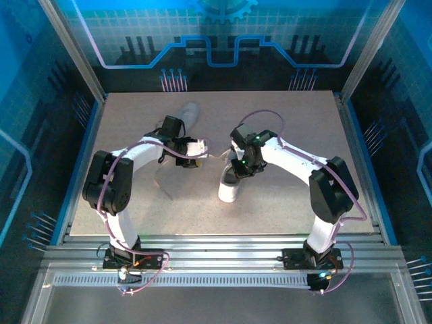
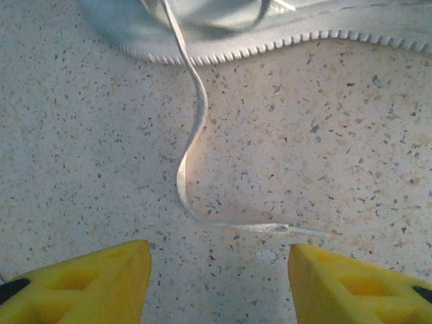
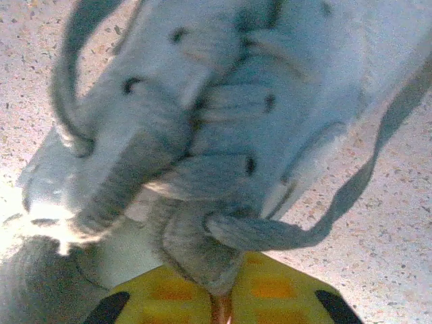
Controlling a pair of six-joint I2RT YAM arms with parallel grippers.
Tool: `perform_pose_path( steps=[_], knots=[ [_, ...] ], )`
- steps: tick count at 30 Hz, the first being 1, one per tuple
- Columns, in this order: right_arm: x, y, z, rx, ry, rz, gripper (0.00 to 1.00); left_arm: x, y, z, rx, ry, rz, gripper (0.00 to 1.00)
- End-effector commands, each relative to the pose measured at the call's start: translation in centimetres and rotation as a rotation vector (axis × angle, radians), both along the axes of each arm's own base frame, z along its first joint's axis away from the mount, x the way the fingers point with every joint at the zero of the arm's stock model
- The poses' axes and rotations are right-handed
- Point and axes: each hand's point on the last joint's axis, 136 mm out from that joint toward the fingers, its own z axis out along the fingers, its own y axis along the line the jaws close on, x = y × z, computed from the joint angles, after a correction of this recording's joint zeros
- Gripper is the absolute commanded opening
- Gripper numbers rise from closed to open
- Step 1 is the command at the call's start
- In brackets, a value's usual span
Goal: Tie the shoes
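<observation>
**Right arm's got hold of the laces, left one's lining up on the stray end**

So, standing here watching: the speckled tabletop [image 1: 290, 135] has both shoes out in the middle. The left arm [image 1: 111, 182] and right arm [image 1: 331, 185] curl in toward each other over them.

The far shoe [image 1: 187, 113] sits behind the left arm, nobody touching it. The near shoe [image 1: 229, 189] is the one getting worked, heel pointing at the bases.

The right pincer [image 3: 217, 300] is right up against that shoe's tongue, pads squeezed together on a lace bunch [image 3: 196, 250]. My guess is it's anchoring one strand so the other can be crossed over it.

The left pincer [image 2: 219, 253] hangs low over the tabletop with its yellow fingers [image 2: 101, 283] spread apart and nothing in them. A loose lace [image 2: 192, 135] snakes down from a shoe's sole edge and ends between them. It looks set up to drop and pinch that tip. It's thin and flat on the surface, so it could easily slip.
</observation>
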Motion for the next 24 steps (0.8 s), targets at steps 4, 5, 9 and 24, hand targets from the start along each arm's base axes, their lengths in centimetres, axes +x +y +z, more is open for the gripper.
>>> perform_pose_path(
  steps=[4, 5, 9, 24],
  knots=[
    [-1.0, -1.6, 1.6, -0.104, -0.002, 0.216, 0.00, -2.2, -0.4, 0.6, 0.020, -0.023, -0.141, 0.56],
    [-1.1, -1.7, 1.8, -0.108, -0.001, 0.245, 0.00, -2.6, -0.3, 0.6, 0.030, -0.022, -0.158, 0.55],
    [-1.1, -2.4, 2.0, -0.124, 0.017, 0.260, 0.00, -3.4, -0.5, 0.6, 0.043, -0.071, -0.201, 0.50],
    [-1.6, -2.6, 5.3, -0.082, -0.082, 0.204, 0.39, -1.0, 0.0, -1.2, 0.189, -0.053, -0.282, 0.50]
  ],
)
